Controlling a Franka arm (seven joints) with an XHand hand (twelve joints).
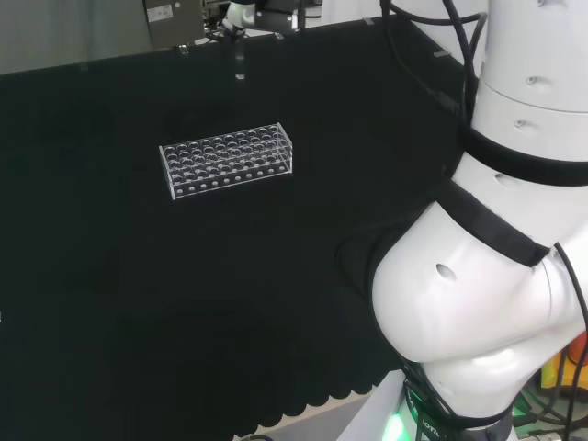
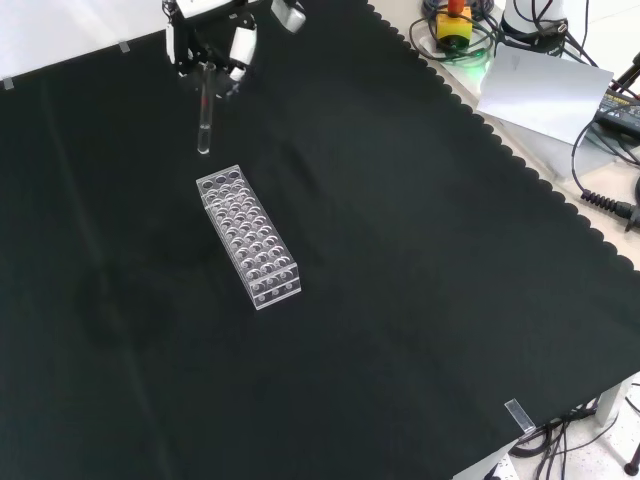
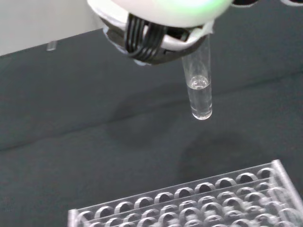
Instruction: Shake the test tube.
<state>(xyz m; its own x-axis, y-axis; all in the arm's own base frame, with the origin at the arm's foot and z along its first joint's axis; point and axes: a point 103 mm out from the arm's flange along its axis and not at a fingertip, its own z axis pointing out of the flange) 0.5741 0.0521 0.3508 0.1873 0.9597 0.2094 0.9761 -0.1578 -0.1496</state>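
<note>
One test tube (image 2: pixel 204 120) hangs upright from the hand (image 2: pixel 212 40), clear of the rack (image 2: pixel 248 238) and above the cloth just beyond the rack's far end in the front view. The fingers are clamped on the tube's upper part. A little clear liquid sits near its rounded bottom. Judgement: the tube is light, rigid, smooth and breakable; holding it high suits shaking, though smooth glass may slip.

Your arm (image 1: pixel 487 303): big rounded glossy white links, black bands at the joints, small dark holes in the shells, black cables alongside, green glow at base. Hand (image 2: pixel 212 42): black and white.
</note>
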